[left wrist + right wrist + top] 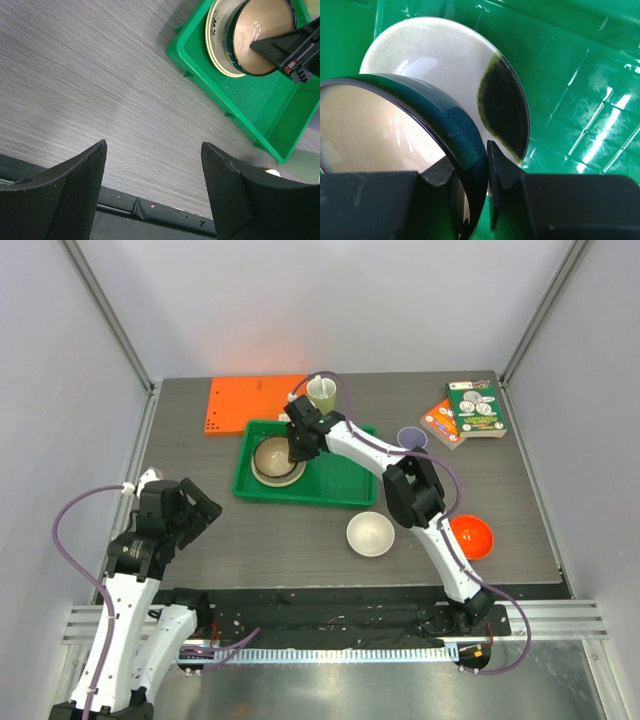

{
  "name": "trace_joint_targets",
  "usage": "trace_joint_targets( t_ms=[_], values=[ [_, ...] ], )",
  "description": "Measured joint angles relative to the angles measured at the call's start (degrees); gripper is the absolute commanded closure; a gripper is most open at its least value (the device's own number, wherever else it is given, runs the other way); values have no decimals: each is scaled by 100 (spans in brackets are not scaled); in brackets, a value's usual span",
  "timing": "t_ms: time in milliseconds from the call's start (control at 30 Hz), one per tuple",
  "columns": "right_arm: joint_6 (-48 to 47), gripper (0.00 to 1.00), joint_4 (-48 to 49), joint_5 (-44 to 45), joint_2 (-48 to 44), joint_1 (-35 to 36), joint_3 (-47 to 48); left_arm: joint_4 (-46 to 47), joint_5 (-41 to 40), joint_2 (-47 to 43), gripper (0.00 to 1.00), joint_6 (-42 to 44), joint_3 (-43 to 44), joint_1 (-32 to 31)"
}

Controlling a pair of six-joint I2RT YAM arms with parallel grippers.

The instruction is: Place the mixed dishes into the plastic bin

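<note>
Right wrist view has the right gripper (470, 167) pinched on the rim of the brown bowl (380, 130), tilted directly over the cream plate (445, 65) at the left end of the green bin (570, 75), so the drop lies straight down; the left gripper (155, 170) hangs open, empty, well apart.

Three bowls (272, 458) (370, 533) (471, 537), two cups (322, 393) (412, 437) — one bin (330, 482).

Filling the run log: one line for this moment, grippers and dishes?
right gripper: shut on brown bowl rim, over cream plate in green bin | left gripper: open, empty | outside bin: white bowl, orange-red bowl, lavender cup
</note>
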Motion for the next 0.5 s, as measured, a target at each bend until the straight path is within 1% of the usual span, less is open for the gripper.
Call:
trace_joint_targets(
  t_ms=[100,200,233,267,333,433,500],
  values=[
    [-2,93,4,-39,48,-7,70,-2,0,0,25,0,-4,0],
    [-4,75,0,-66,48,-13,70,-2,0,0,25,0,-4,0],
    [-7,57,0,-76,48,-22,70,-2,0,0,25,0,-4,0],
    [-4,48,0,-92,48,-24,70,-2,0,0,25,0,-4,0],
    [-13,39,55,-195,46,-35,70,2,0,0,25,0,-17,0],
    [-33,32,168,-343,-2,-42,42,2,0,0,25,-2,-52,0],
    [-46,30,195,-372,-116,-44,-74,2,0,0,25,-2,-70,0]
  ],
)
